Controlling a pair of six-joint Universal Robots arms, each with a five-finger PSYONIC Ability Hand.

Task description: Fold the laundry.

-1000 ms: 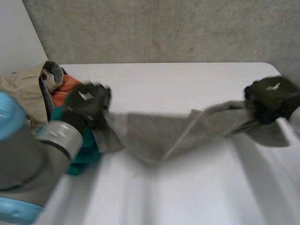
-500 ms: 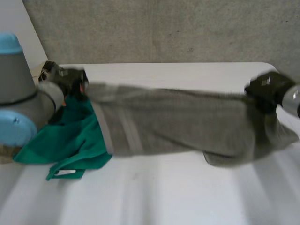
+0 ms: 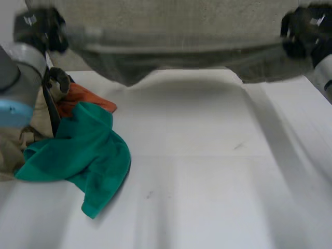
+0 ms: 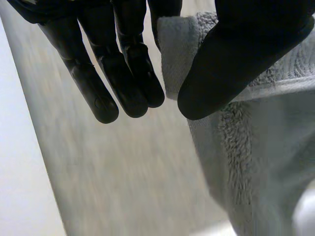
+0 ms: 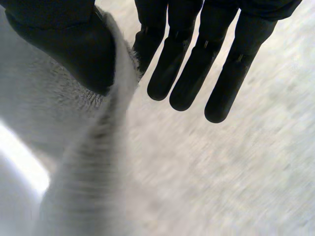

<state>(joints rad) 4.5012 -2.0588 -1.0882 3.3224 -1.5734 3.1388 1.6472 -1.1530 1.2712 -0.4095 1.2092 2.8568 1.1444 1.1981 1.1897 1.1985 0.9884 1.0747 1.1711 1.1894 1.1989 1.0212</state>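
Observation:
A grey towel [image 3: 176, 52] hangs stretched in the air high above the white table [image 3: 207, 171]. My left hand [image 3: 39, 28] pinches its left corner and my right hand [image 3: 303, 28] pinches its right corner. In the left wrist view the thumb [image 4: 236, 54] presses the towel's edge [image 4: 256, 128] against straight fingers [image 4: 123, 64]. The right wrist view has the thumb [image 5: 69, 44] clamping the towel [image 5: 74, 147] against the fingers [image 5: 197, 59] in the same way.
At the table's left lies a pile of laundry: a green cloth [image 3: 83, 155] in front, an orange piece [image 3: 83, 98] behind it and a beige garment [image 3: 23, 129] at the edge. A concrete wall [image 3: 181, 15] stands behind the table.
Both hands have risen and moved apart, lifting the grey towel off the table and stretching it out. The green cloth beneath it has been uncovered.

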